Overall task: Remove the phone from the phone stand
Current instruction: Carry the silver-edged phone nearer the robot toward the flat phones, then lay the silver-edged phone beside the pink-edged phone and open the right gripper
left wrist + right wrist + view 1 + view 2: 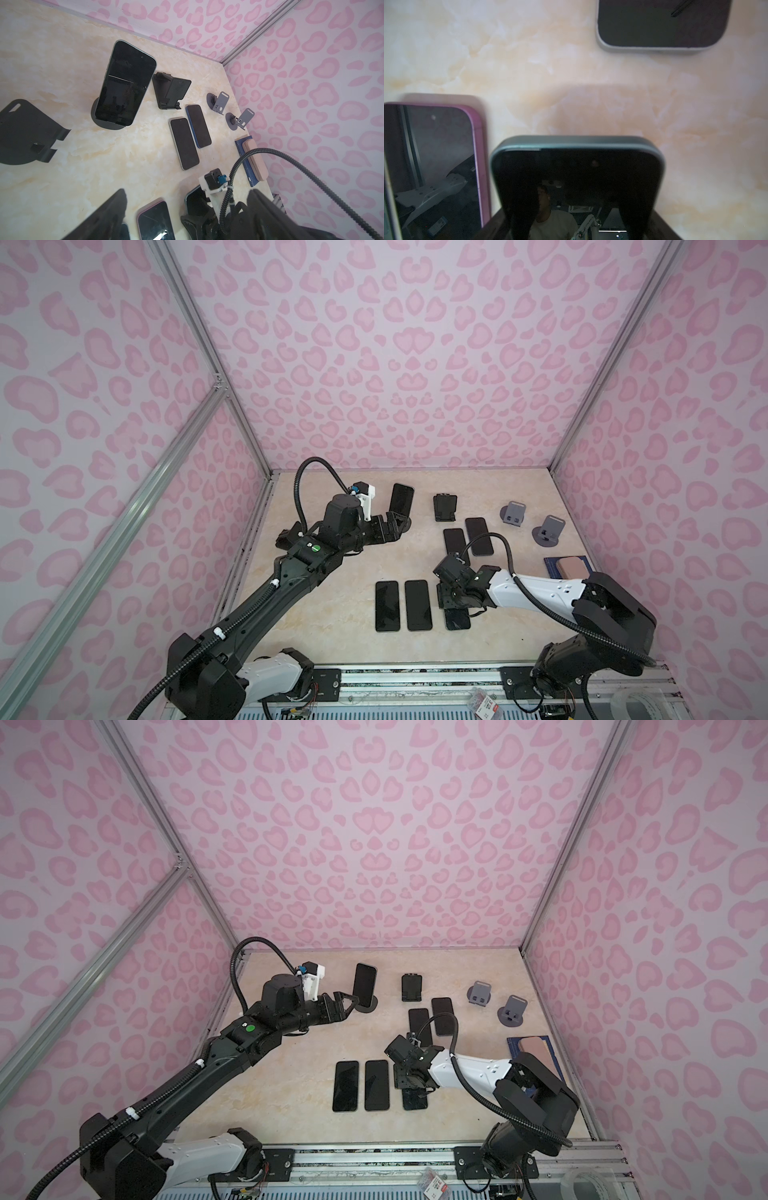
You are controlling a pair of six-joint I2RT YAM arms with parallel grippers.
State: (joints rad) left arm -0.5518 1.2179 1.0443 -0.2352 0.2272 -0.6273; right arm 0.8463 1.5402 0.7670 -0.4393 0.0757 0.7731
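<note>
The left gripper (350, 1004) stands wide open and empty, its jaws high over the table, well short of the phone (365, 984) — not closed on it. The phone leans, dark screen toward the jaws, on the round stand (372, 1007) well beyond them, so nothing is removed yet. Grasp and lift remain, I judge. Farther off, the right gripper (581, 193) sits over a teal-edged phone (577, 143) lying flat — gripped or not, I cannot tell.
</note>
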